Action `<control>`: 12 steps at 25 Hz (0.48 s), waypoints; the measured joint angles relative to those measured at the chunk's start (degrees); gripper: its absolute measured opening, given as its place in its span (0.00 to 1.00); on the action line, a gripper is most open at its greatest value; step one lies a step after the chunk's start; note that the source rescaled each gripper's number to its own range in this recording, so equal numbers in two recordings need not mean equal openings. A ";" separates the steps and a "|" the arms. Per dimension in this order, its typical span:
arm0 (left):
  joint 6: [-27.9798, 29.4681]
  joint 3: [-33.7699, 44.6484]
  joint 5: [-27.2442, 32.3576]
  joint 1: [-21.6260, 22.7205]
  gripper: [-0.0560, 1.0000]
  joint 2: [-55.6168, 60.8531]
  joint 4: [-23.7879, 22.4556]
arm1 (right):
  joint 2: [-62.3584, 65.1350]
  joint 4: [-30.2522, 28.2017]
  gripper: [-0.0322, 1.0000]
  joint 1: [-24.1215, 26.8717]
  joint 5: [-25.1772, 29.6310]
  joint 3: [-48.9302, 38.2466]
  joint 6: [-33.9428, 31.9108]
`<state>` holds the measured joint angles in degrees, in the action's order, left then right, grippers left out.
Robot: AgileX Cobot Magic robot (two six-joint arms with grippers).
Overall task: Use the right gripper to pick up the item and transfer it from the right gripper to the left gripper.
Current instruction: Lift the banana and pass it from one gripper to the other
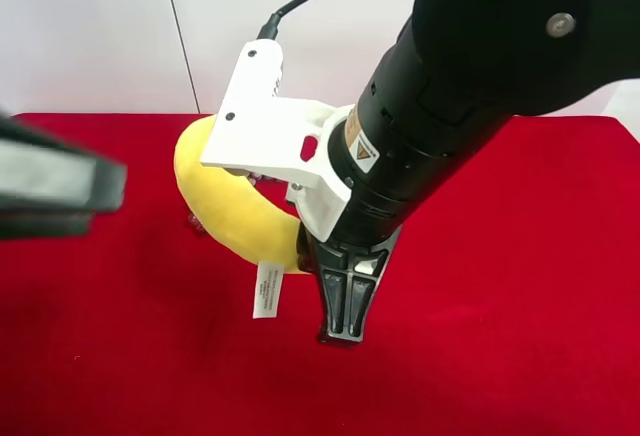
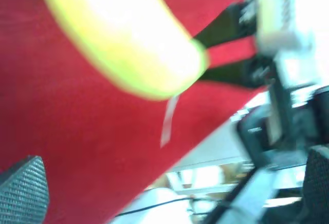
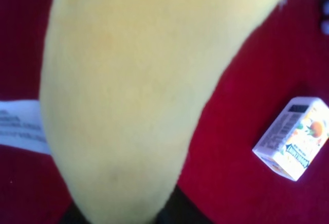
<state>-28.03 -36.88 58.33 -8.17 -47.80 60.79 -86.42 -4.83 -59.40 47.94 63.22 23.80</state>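
The right gripper [image 2: 202, 55] has its fingers [image 2: 229, 23] pinching one end of the plush banana [image 1: 228, 206], held over the red counter [image 1: 520, 336]; the left gripper's fingers [image 2: 23, 189] stand spread, apart from it.

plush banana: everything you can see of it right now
The plush banana is curved, plain yellow, and looks like soft fuzzy fabric. A white printed tag hangs from its lower side. The right gripper has its fingers closed on one end. The other end curves away, partly hidden by the white wrist bracket. It seems to be held well clear of the red cloth.
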 joint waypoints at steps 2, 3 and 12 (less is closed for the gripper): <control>-2.31 -0.11 -0.18 0.00 1.00 -4.04 4.60 | 0.00 -0.07 0.03 0.00 -0.59 0.00 0.00; -3.37 -0.18 -0.40 0.00 1.00 -5.57 6.31 | 0.00 -0.07 0.03 0.00 -0.87 0.00 0.05; -10.17 -0.18 -3.07 0.00 1.00 -16.36 14.91 | 0.00 0.85 0.03 0.00 -2.28 0.00 2.12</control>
<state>-38.19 -37.06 55.26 -8.17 -64.16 75.70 -86.42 -3.98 -59.40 45.66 63.22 25.92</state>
